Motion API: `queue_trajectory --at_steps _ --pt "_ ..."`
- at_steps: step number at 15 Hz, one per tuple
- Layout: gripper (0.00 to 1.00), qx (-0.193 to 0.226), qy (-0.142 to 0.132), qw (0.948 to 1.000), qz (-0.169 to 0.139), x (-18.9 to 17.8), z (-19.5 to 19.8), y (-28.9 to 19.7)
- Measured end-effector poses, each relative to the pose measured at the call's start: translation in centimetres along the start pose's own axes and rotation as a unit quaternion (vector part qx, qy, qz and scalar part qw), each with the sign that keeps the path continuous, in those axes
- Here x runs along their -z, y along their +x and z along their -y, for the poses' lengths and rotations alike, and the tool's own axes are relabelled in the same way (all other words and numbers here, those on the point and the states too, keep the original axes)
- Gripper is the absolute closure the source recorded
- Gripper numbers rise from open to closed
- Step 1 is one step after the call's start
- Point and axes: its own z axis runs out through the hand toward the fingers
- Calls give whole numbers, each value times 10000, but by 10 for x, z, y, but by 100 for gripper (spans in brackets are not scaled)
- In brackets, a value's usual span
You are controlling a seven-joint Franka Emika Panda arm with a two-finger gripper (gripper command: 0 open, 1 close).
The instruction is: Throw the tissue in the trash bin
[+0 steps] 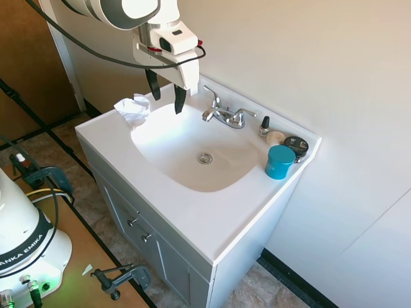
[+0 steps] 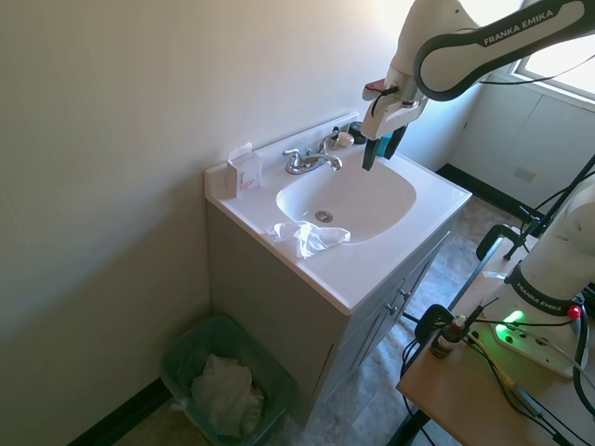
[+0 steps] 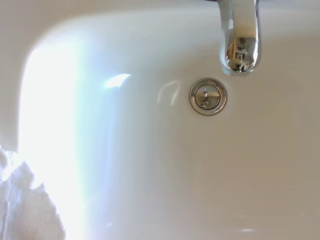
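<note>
The gripper [image 1: 164,95] hangs over the sink basin [image 1: 192,154], fingers spread and holding nothing. The tissue [image 1: 132,110] sits crumpled on the basin's rim, left of the gripper in the first exterior view, slightly lower in the frame, apart from it. Its wad runs along the rim (the second exterior view shows this best) [image 2: 307,238]. The trash bin [image 2: 219,381] waits at lower left there, beside the vanity.
</note>
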Motion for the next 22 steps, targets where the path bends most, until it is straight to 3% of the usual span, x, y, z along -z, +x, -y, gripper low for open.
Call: queue_trajectory --at_steps 4,10,14,22 --pt "0 178 35 9998 -27 6 11 -8" --pt "0 624 129 9980 -55 33 96 -82" --pt "0 733 -96 9972 145 -2 138 -116" --pt "0 715 -637 9953 153 -89 205 -141"
